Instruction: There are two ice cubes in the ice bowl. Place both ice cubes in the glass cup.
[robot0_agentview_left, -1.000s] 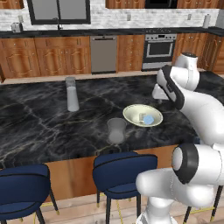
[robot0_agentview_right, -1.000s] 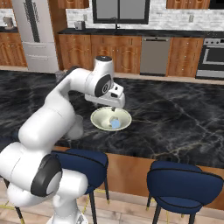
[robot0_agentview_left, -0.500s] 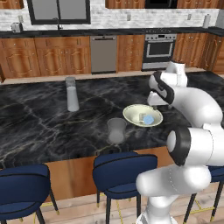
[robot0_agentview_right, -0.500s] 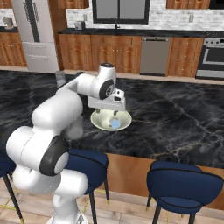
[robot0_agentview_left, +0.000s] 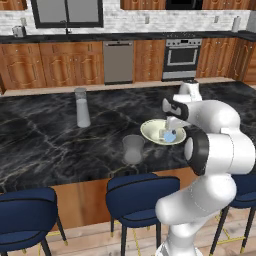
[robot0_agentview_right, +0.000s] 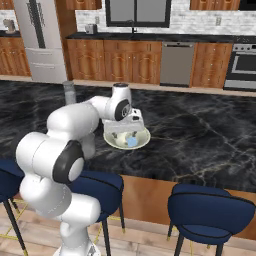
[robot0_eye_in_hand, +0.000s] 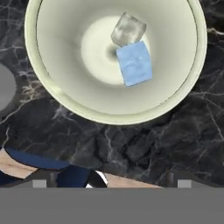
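Gripper (robot0_agentview_left: 170, 125) low over the bowl (robot0_agentview_left: 150, 131), just above its right part in the left base view; in the right base view, gripper (robot0_agentview_right: 126, 133) hanging inside the bowl (robot0_agentview_right: 143, 140) rim, close over the cubes. Finger spread: wide open, tips far apart at the lower corners of the hand view, and nothing seen held between them.

Bowl on the black marble counter (robot0_agentview_left: 45, 145), towards its near edge, cream-coloured and shallow. From the hand view, bowl (robot0_eye_in_hand: 65, 87) seen from straight above with both cubes at its bottom: blue cube (robot0_eye_in_hand: 134, 64) and whitish cube (robot0_eye_in_hand: 127, 29) touching corner to side, near the middle of the bowl floor. Blue cube (robot0_agentview_left: 170, 136) also visible under the gripper in the left base view, and as a blue spot (robot0_agentview_right: 132, 142) in the right base view.

Cup (robot0_agentview_left: 133, 149) upright on the counter, just left of the bowl and slightly nearer, not touching it. Grey edge of the cup (robot0_eye_in_hand: 5, 89) at the left border of the hand view.

Taller clear vessel (robot0_agentview_left: 82, 107) standing farther left and farther back, well apart from the cup. Blue stools (robot0_agentview_left: 137, 192) along the near side of the counter.
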